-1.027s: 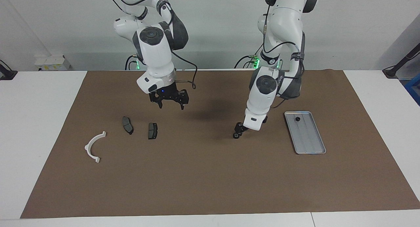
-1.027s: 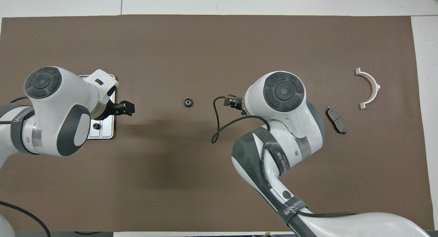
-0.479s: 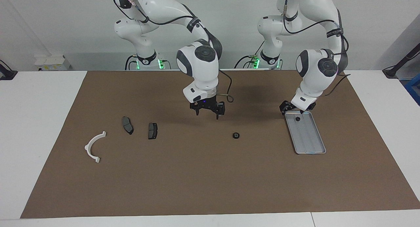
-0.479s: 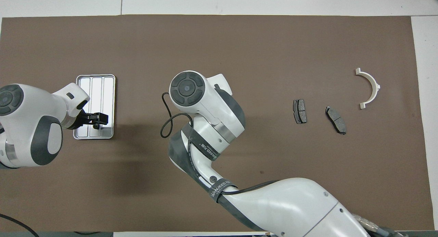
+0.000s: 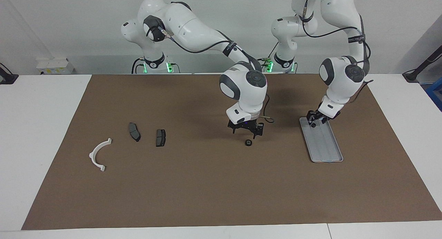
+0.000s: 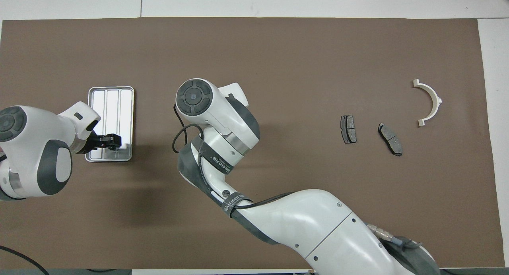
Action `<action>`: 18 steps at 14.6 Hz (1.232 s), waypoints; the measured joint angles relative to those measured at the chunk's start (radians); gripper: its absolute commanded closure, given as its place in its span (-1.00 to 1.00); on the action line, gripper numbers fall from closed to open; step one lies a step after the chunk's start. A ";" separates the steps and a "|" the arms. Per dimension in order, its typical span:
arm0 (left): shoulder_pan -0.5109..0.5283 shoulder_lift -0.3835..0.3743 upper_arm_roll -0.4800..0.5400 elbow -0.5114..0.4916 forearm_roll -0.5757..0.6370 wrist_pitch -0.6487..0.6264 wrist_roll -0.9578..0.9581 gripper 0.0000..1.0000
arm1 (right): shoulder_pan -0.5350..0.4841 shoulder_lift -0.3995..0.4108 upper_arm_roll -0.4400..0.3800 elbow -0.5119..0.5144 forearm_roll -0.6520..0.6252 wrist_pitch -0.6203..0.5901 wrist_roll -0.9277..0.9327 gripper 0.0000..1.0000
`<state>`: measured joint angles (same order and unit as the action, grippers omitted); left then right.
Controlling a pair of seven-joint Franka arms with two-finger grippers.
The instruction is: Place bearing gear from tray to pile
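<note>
Brown mat carries one bearing gear (image 5: 248, 142) midway, at nine o'clock from the tray (image 5: 324, 146), well apart from the pile (image 5: 134, 132). We see the right gripper (image 5: 246, 131) spread just above it; the left gripper (image 5: 313, 120), fingers unreadable, sits over another small part in the tray.

Ridged, shiny metal tray (image 5: 324, 145) on matt brown mat (image 5: 207, 190).
</note>
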<state>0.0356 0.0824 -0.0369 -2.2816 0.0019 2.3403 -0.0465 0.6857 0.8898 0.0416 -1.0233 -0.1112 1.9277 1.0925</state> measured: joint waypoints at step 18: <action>0.000 0.018 -0.002 -0.026 0.000 0.041 -0.026 0.65 | 0.030 0.065 -0.025 0.050 0.000 0.031 0.000 1.00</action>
<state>0.0358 0.1002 -0.0390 -2.3081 0.0019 2.3818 -0.0728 0.7162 0.9551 0.0163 -0.9736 -0.1111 1.9587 1.0927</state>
